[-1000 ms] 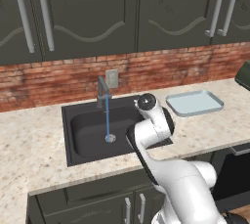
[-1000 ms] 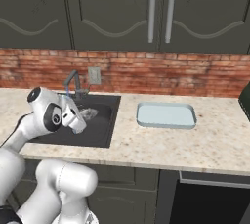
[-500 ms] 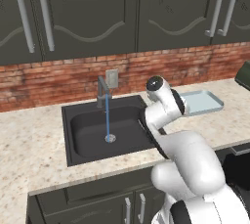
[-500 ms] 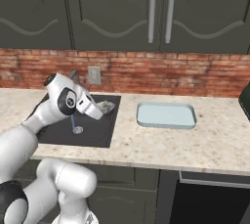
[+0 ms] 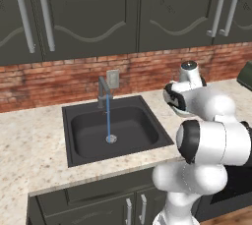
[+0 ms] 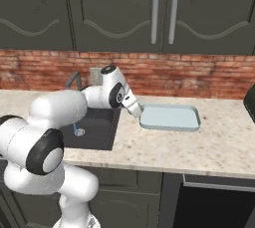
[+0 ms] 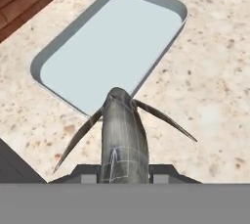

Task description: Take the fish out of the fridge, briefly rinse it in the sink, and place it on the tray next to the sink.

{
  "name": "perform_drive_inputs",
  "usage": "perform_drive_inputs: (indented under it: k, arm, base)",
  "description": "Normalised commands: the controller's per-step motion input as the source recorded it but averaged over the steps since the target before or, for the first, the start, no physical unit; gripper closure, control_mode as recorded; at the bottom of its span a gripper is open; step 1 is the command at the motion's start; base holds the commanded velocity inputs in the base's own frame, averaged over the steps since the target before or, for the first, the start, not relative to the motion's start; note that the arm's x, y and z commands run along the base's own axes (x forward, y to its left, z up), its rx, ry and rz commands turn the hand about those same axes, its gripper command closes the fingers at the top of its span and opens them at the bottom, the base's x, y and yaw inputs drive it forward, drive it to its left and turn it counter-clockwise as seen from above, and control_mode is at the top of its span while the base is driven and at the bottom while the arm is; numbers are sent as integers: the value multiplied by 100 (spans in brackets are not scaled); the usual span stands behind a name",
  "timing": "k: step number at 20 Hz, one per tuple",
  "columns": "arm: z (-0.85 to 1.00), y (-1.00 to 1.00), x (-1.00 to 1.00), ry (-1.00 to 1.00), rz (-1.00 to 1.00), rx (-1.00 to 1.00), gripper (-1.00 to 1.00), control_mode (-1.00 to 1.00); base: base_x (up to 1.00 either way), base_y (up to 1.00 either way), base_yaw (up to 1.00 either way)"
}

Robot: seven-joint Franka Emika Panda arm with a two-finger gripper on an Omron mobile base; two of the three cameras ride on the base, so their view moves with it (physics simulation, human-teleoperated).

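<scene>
Grey-silver, slim and nose-out, the fish (image 7: 123, 135) sits pinched between my gripper (image 7: 125, 171) tips, which are closed down tight on its body; in the hand view it points toward 12 o'clock at the near rim of the tray (image 7: 49, 54), its fins splayed out to 8 and 4 o'clock over speckled counter (image 7: 210, 86); I judge the rinse finished and the carry to the tray as the step in hand.

From the right base view the gripper (image 6: 136, 110) hangs just beside the tray's (image 6: 191, 122) 9 o'clock edge, above the counter strip between it and the sink (image 6: 99, 140); the fish is not yet over the tray floor.

Next I need to push on toward 3 o'clock until the fish is above the pale floor, lower, then let the tips part.

Against the earlier frames, the arm has swung out of the basin and across to the tray side; the faucet (image 5: 103, 89) runs its blue stream (image 5: 108, 118) as before.
</scene>
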Motion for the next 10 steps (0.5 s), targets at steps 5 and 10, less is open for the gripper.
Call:
perform_drive_inputs:
  k: [5, 10]
  arm:
    - [0, -69, 48, 13, 0, 14, 100, -100]
    - [-46, -22, 1, 0, 0, 0, 100, -100]
  base:
    - [0, 0, 0]
    - [0, 0, 0]
